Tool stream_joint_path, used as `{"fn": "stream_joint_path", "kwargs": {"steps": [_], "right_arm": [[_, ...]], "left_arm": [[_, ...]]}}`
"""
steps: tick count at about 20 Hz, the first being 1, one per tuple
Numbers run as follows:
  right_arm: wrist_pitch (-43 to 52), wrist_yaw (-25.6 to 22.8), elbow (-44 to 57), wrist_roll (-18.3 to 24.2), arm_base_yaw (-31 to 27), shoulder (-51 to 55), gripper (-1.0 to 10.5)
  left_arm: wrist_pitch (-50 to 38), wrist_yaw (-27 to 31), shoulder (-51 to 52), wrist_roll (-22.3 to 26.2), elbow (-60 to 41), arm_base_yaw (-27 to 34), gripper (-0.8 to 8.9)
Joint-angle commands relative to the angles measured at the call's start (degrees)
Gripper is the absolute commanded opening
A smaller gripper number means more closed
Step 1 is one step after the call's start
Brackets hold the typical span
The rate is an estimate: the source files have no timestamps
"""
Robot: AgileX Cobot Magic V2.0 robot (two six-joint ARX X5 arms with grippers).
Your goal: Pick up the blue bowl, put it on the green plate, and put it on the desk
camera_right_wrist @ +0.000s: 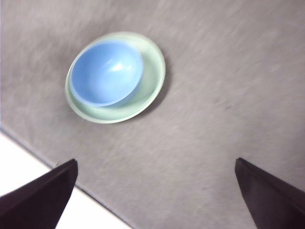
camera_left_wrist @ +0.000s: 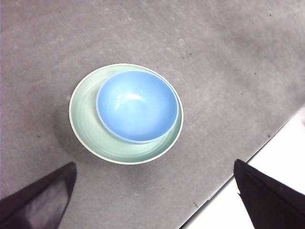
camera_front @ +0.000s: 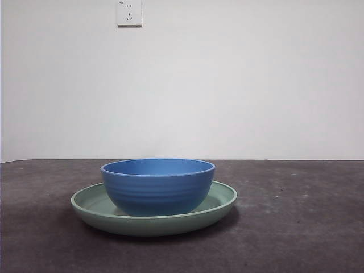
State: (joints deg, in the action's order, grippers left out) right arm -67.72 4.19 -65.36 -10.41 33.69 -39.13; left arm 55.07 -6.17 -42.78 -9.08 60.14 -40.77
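On the desk (camera_front: 301, 227), well clear of its edges, the blue bowl (camera_front: 158, 186) sat upright inside the green plate (camera_front: 222, 199), off-centre on it. Both grippers hung high above with jaws spread wide and empty; the left gripper (camera_left_wrist: 152, 200) looked nearer, the right gripper (camera_right_wrist: 155, 198) farther out beside a desk edge.

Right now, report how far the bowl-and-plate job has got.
Done: the blue bowl sits upright in the green plate, which rests on the desk. In hand: nothing; the left pincer and right pincer hang high above, jaws wide apart. Left: nothing visible, unless the bowl must return to the desk.
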Motion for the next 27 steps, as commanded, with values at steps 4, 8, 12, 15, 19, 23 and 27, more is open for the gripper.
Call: {"fn": "stream_joint_path", "kwargs": {"steps": [4, 8, 12, 15, 19, 23, 27], "right_arm": [[-2.54, -1.27, -0.57, 0.37, 0.42, 6.45, 5.9], [-4.09, -4.52, -0.42, 0.39, 0.39, 8.28, 5.9], [-3.96, -5.77, -0.09, 0.83, 0.42, 8.28, 0.1], [-2.99, -5.73, -0.09, 0.66, 0.42, 8.28, 0.3], [-1.33, -5.75, -0.11, 0.66, 0.42, 8.28, 0.3], [-1.33, -5.75, -0.11, 0.66, 0.42, 8.28, 0.3], [-1.33, -5.73, -0.11, 0.66, 0.42, 8.28, 0.3]], "left_arm": [[-0.50, -0.13, -0.28, -2.58, 0.42, -0.48, 5.30], [-0.74, -0.11, -0.52, -4.07, 0.42, -0.48, 5.19], [-0.72, -0.09, -1.03, -3.85, 0.42, -0.48, 0.12], [-0.85, -0.09, -1.11, -3.63, 0.44, -0.48, 0.26], [-0.81, -0.09, -0.96, -3.63, 0.44, -0.48, 0.26], [-0.81, -0.09, -0.96, -3.63, 0.44, -0.48, 0.26], [-0.76, 0.33, -0.81, -3.63, 0.11, 1.40, 0.26]]}}
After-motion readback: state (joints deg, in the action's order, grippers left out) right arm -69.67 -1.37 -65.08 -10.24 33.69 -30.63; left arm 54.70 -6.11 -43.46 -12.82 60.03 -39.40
